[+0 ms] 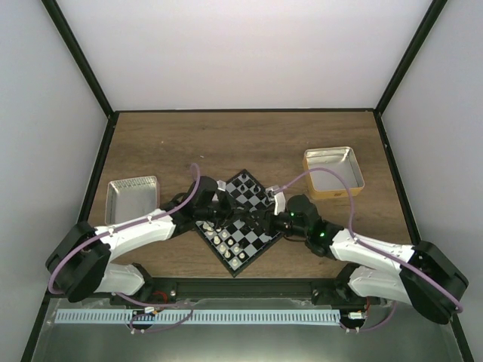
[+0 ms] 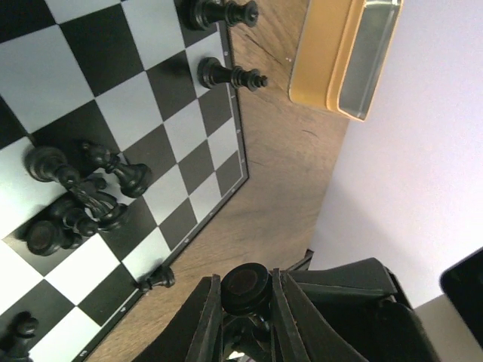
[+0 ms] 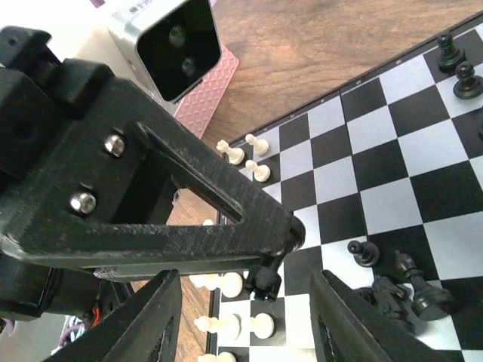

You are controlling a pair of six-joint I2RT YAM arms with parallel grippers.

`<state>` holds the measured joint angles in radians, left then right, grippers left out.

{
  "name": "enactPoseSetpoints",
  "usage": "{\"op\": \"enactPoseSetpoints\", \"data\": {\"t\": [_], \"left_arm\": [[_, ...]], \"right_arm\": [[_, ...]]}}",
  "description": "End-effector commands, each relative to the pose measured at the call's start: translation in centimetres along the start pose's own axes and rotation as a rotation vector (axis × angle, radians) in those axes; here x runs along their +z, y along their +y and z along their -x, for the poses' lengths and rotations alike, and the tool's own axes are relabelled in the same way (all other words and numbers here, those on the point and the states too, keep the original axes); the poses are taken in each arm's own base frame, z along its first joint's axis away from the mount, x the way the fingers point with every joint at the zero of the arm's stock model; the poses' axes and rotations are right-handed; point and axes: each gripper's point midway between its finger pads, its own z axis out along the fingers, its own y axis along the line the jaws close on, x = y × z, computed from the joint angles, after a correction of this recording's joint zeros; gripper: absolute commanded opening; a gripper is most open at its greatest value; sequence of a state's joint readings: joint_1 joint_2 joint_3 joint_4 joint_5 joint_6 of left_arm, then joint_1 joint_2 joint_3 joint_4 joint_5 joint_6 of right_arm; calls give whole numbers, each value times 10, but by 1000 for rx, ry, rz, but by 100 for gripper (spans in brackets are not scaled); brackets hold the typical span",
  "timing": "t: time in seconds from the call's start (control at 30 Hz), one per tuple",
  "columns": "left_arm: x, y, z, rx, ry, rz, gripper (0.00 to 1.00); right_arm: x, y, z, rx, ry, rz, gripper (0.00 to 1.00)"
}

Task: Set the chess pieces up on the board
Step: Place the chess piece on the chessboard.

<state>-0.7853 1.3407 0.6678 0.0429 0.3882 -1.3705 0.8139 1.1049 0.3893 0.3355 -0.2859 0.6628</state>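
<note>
left fingers (image 2: 207, 324) are pinching a black piece (image 2: 245, 286), apparently presenting it between the wide-open right fingers (image 3: 151, 324) over the board (image 3: 385, 162).

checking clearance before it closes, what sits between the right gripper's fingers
A black chess piece, pinched by the left gripper, hangs between the fingers of the open right gripper, above the board. The right wrist view shows it.

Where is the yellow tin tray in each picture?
Top view: the yellow tray sits up and to the right of the board.
Left wrist view: it is in the top right part, past the board's edge.
Right wrist view: it is not in it.
Shared landmark: the board, which shows in all three.
</note>
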Motion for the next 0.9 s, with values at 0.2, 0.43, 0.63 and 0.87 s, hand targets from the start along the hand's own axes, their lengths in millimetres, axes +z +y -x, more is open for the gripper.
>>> {"op": "enactPoseSetpoints", "data": {"t": [0.2,0.43,0.63,0.87], "left_arm": [[1,-10,-3,-21,24,-57,18],[3,-8,-4,-22,34,-51,18],[6,-5,-4,-28,40,-46,18],[8,-4,-5,-27,47,-45,19]], "right_arm": [[1,5,8,-90,-3,5,35],[4,-4,22,-103,-47,-71,27],[5,-5,28,-127,-57,-96,21],[5,-7,31,-152,-57,-116,3]]}}
